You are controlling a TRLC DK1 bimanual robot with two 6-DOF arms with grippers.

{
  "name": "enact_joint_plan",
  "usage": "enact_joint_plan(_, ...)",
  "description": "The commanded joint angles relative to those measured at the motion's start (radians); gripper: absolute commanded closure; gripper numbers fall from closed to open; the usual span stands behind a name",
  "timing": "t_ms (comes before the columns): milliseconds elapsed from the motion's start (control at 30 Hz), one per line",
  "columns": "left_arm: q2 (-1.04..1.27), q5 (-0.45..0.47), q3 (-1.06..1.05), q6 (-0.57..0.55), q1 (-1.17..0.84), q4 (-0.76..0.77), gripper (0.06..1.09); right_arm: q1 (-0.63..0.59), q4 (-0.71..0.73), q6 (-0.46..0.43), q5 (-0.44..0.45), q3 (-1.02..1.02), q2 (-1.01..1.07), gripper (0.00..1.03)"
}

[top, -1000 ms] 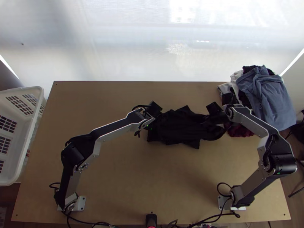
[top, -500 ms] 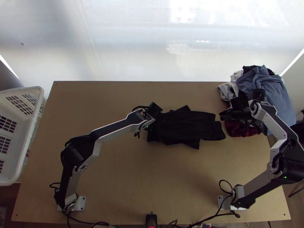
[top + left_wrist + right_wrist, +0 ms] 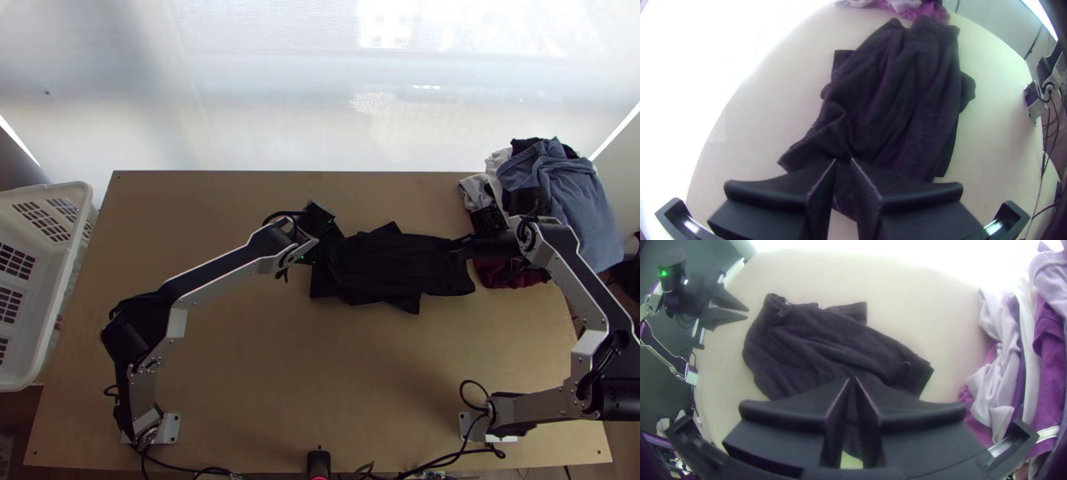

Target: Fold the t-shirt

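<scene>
A black t-shirt (image 3: 392, 268) is lying folded and creased near the middle of the wooden surface (image 3: 264, 376). Over its left end, the left pincer (image 3: 326, 240) is standing slightly open, a narrow gap showing between the tips, and is gripping nothing. At the right end, the right pincer (image 3: 454, 244) is pointing down with its tips barely parted; whether it is touching the cloth is hard to tell. In both wrist views the dark fingers (image 3: 902, 413) are hiding part of the shirt. A white basket (image 3: 60, 192) is being cut off by the top view's edge.
</scene>
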Motion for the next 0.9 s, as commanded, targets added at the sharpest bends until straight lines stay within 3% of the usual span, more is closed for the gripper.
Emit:
enact_joint_plan(0, -0.055, -0.043, -0.003, -0.02, 0.027, -0.03, 0.39, 0.064, -0.008, 0.091, 0.002, -0.052, -0.047, 0.69)
enact_joint_plan(67, -0.062, -0.046, -0.004, -0.046, 0.047, -0.051, 0.18, 0.087, -0.008, 0.111, 0.002, -0.064, -0.063, 0.6)
enact_joint_plan(100, -0.067, -0.046, -0.009, -0.055, 0.06, -0.056, 0.13, 0.101, -0.008, 0.122, 0.002, -0.069, -0.075, 0.55)
enact_joint_plan(233, -0.101, -0.046, -0.026, -0.064, 0.109, -0.067, 0.11, 0.218, -0.01, 0.196, 0.005, -0.072, -0.112, 0.34)
enact_joint_plan(367, -0.15, -0.046, -0.032, -0.083, 0.164, -0.07, 0.11, 0.423, -0.01, 0.271, 0.117, -0.046, -0.116, 0.15)
enact_joint_plan(633, -0.226, -0.044, -0.038, -0.081, 0.31, -0.111, 0.11, 0.715, 0.001, 0.372, 0.347, 0.071, 0.043, 0.05)
enact_joint_plan(800, -0.306, -0.046, -0.093, -0.081, 0.386, -0.117, 0.11, 0.788, 0.001, 0.392, 0.431, 0.207, 0.174, 0.05)
enact_joint_plan(867, -0.343, -0.046, -0.122, -0.08, 0.405, -0.117, 0.11, 0.794, -0.002, 0.443, 0.448, 0.269, 0.233, 0.05)
